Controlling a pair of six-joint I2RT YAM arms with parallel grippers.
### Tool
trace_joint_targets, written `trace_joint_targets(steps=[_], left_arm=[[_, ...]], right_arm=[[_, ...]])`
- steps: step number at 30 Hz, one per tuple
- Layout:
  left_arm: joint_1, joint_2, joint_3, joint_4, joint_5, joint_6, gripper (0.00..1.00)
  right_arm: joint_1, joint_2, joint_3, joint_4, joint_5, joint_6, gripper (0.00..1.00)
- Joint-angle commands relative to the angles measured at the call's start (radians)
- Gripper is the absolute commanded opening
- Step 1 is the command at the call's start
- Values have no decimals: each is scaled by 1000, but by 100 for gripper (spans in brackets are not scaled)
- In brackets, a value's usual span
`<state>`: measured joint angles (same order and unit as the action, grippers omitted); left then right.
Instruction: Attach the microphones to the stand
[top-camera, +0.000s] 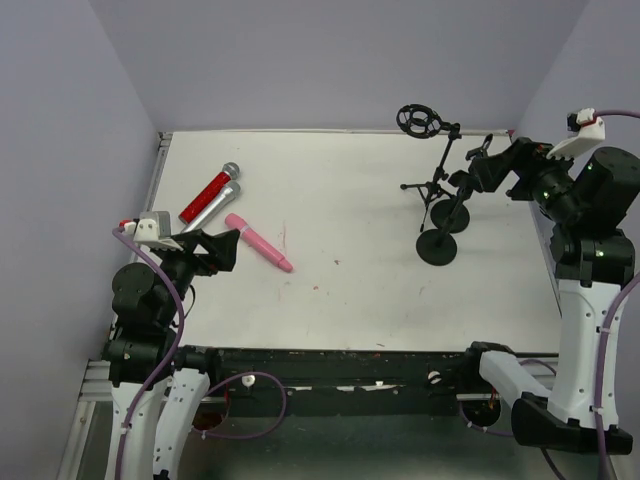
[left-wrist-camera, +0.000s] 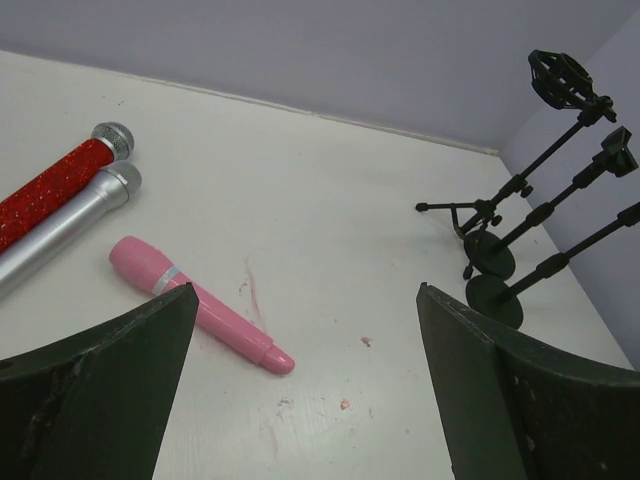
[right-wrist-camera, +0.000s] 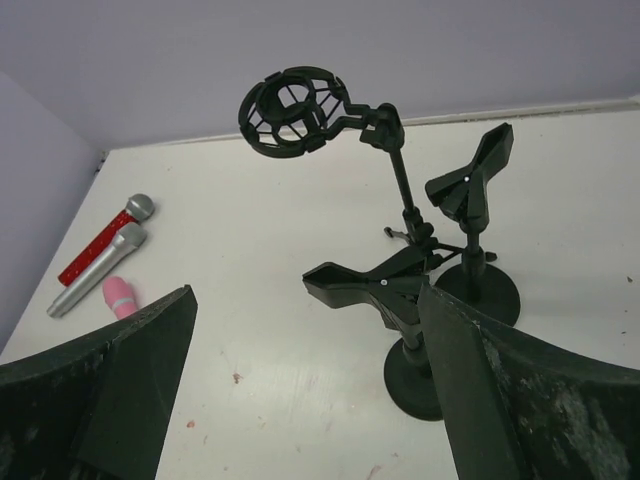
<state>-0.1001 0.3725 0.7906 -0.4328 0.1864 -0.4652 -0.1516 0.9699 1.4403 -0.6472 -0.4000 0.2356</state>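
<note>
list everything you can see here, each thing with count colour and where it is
pink microphone: one, pink, lying on the left half, just ahead of the left claw
silver-grey microphone: one, silver, lying at the left, alongside the red one
red microphone: one, glossy red with silver mesh head, lying at the left
shock-mount stand: one, black, tripod feet, upright at the far right
clip stands: two, black, round bases, upright beside the tripod
table: one, white
left claw: one, black, open and empty, near left
right claw: one, black, open and empty, far right by the stands
</note>
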Motion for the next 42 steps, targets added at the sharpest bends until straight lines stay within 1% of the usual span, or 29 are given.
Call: trace_joint_targets(steps=[1, 5, 7, 9, 11, 14, 18, 24, 27, 34, 35, 37, 39, 42], left_arm=[[-4, -4, -5, -12, 33, -20, 99], [-6, -3, -4, -11, 35, -16, 99], [-7, 0, -5, -12, 31, -15, 99], [-6, 2, -10, -12, 31, -12, 99], [-4, 3, -14, -11, 31, -7, 99], [-7, 8, -28, -1, 24, 7, 99], [-6, 16, -54, 19, 8, 37, 99], [-10, 28, -102, 72, 12, 88, 99], [-9, 39, -128, 91, 15, 103, 99], [-9, 28, -198, 155, 31, 120, 99], [-9, 23, -212, 164, 31, 123, 99], [-9, 16, -232, 180, 28, 125, 99], [-9, 9, -246, 195, 25, 123, 99], [-9, 6, -255, 201, 27, 125, 99]], right_arm=[[-3, 42, 25, 37, 12, -22, 100], [-3, 93, 51, 86, -66, -112, 100], [-3, 127, 64, 98, -149, -188, 100], [-3, 167, 89, 92, -253, -307, 100], [-3, 222, 146, 49, -324, -395, 100], [-3, 312, 212, 17, -329, -445, 100], [-5, 433, 276, 31, -266, -455, 100], [-3, 636, 425, -43, -304, -544, 100], [-5, 694, 471, -72, -295, -571, 100], [-3, 734, 439, -100, -353, -662, 96], [-3, 733, 425, -101, -376, -680, 93], [-3, 727, 398, -74, -393, -680, 92], [-5, 724, 364, -28, -401, -676, 89], [-2, 719, 324, 44, -378, -641, 88]])
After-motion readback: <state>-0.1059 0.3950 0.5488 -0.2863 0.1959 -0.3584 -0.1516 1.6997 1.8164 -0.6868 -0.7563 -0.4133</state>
